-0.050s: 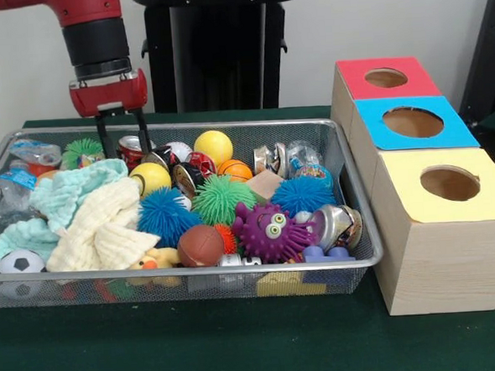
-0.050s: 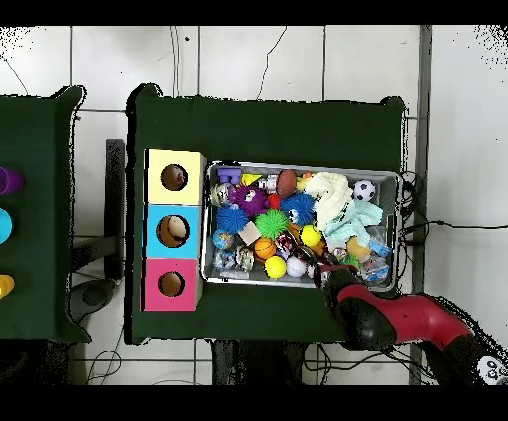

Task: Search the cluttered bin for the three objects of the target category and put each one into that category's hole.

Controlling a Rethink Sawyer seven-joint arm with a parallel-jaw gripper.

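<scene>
A wire mesh bin (image 1: 356, 197) holds a heap of toys. Among them are two yellow balls (image 1: 213, 145), green (image 1: 221, 199) and blue (image 1: 163, 214) spiky balls, a purple monster (image 1: 269, 230), a brown football (image 1: 200, 245), shiny cans (image 1: 336, 225) and pale cloths (image 1: 99, 224). My gripper (image 1: 123, 149) reaches down into the bin's far left corner, open. Its two black fingers (image 1: 102, 137) straddle a red can (image 1: 132, 145), and contact is unclear. From overhead the gripper (image 2: 322, 268) sits at the bin's (image 2: 298, 165) lower edge. Red (image 1: 385, 78), blue (image 1: 413, 122) and yellow (image 1: 450, 182) topped boxes each have a round hole.
The three wooden boxes stand in a row right of the bin on the green table (image 1: 240, 346). A soccer ball (image 1: 19, 265) lies in the bin's near left corner. Overhead, a second green table (image 2: 35, 218) at the left carries small coloured objects.
</scene>
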